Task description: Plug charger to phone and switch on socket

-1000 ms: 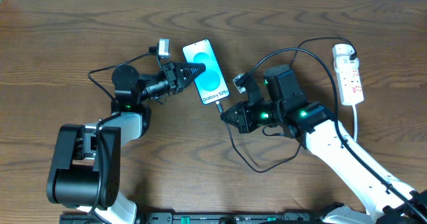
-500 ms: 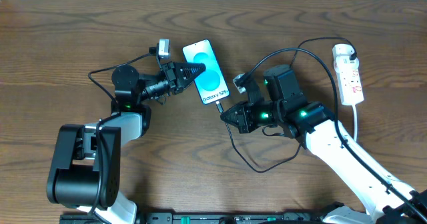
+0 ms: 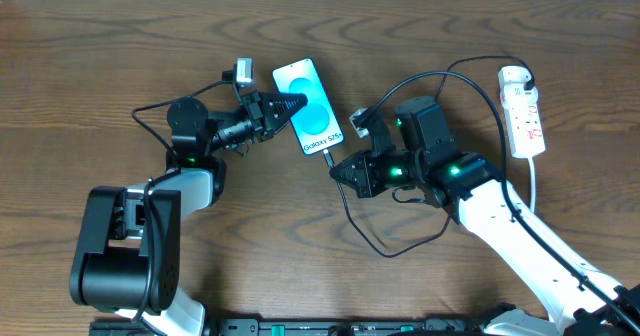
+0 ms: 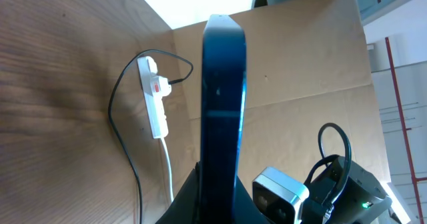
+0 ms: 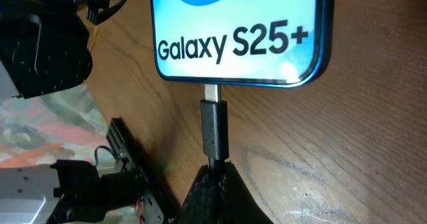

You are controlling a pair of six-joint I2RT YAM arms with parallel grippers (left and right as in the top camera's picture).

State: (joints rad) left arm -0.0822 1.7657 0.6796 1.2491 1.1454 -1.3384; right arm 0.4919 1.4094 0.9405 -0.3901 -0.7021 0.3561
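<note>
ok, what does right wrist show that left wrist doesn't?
Only right wrist: the charger tip at the bottom port of the phone, metal showing, pinched by the right hand. Only left wrist: the socket, and the phone edge-on in the left hand. Both: the phone and the wooden table.

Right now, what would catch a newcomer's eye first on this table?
The slim black-framed smartphone with its glowing cyan-and-white screen, mid-table, clamped by the left gripper. Just below it, the right gripper pinches the thin black charger cable by its connector, metal tip at the smartphone's bottom edge. A white elongated power strip lies far right.
</note>
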